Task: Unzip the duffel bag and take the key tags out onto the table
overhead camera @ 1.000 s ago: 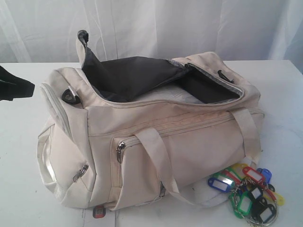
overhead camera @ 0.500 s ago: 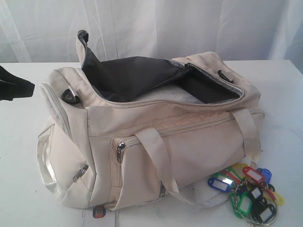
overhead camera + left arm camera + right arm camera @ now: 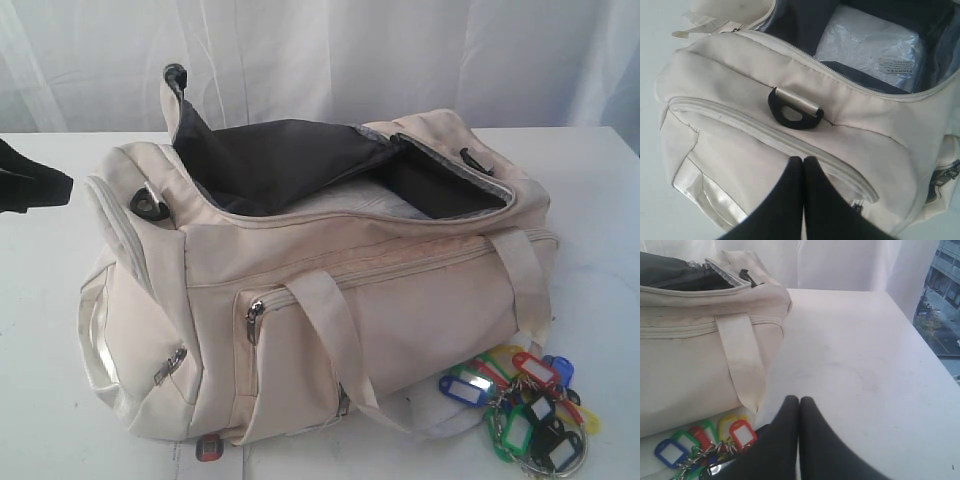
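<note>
The cream-white duffel bag (image 3: 300, 290) lies on the white table (image 3: 40, 400) with its top zipper open, showing dark grey lining (image 3: 270, 165) and a clear plastic packet (image 3: 870, 45) inside. The bunch of coloured key tags (image 3: 520, 405) rests on the table at the bag's front right corner, also seen in the right wrist view (image 3: 705, 442). My left gripper (image 3: 803, 159) is nearly shut, held over the bag's end pocket; its dark tip (image 3: 30, 185) shows at the exterior view's left edge. My right gripper (image 3: 799, 399) is shut and empty above the table beside the tags, out of the exterior view.
A black strap clip (image 3: 792, 107) sits on the bag's end above a zipped pocket. A small red-blue round sticker (image 3: 208, 448) lies under the bag's front edge. White curtains (image 3: 400, 60) hang behind the table. The table's right edge (image 3: 927, 350) borders a window.
</note>
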Robot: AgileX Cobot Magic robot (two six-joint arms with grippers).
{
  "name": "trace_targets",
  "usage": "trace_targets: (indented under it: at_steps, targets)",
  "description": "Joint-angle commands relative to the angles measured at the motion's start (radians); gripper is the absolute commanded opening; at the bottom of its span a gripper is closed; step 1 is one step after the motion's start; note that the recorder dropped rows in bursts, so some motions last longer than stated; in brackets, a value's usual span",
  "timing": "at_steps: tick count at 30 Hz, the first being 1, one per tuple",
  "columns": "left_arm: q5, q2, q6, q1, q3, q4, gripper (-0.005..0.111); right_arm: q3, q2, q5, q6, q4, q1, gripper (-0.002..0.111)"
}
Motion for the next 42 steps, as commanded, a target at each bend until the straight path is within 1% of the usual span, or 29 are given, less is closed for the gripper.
trace_targets:
  at_steps: [1, 5, 25, 26, 27, 33, 42]
  targets:
    - [0.010, -0.011, 0.002, 0.001, 0.004, -0.013, 0.000, 0.004, -0.006, -0.002, -0.021, 0.004, -0.049, 0.000]
    - [0.010, -0.011, 0.002, 0.001, 0.004, -0.013, 0.000, 0.004, -0.006, -0.002, -0.014, 0.006, -0.073, 0.000]
    - [0.010, -0.011, 0.002, 0.001, 0.004, -0.013, 0.000, 0.004, -0.006, 0.000, -0.022, 0.006, -0.070, 0.000]
    - [0.010, -0.011, 0.002, 0.001, 0.004, -0.013, 0.000, 0.004, -0.006, 0.002, -0.031, 0.003, -0.067, 0.000]
    - [0.010, -0.011, 0.002, 0.001, 0.004, -0.013, 0.000, 0.004, -0.006, 0.007, -0.074, -0.039, -0.059, 0.000]
    - [0.009, -0.011, 0.002, 0.001, 0.004, -0.013, 0.000, 0.004, -0.006, 0.021, -0.010, 0.002, 0.000, 0.000]
    - [0.009, -0.011, 0.002, 0.001, 0.004, -0.013, 0.000, 0.004, -0.006, 0.023, -0.012, 0.004, 0.000, 0.000]
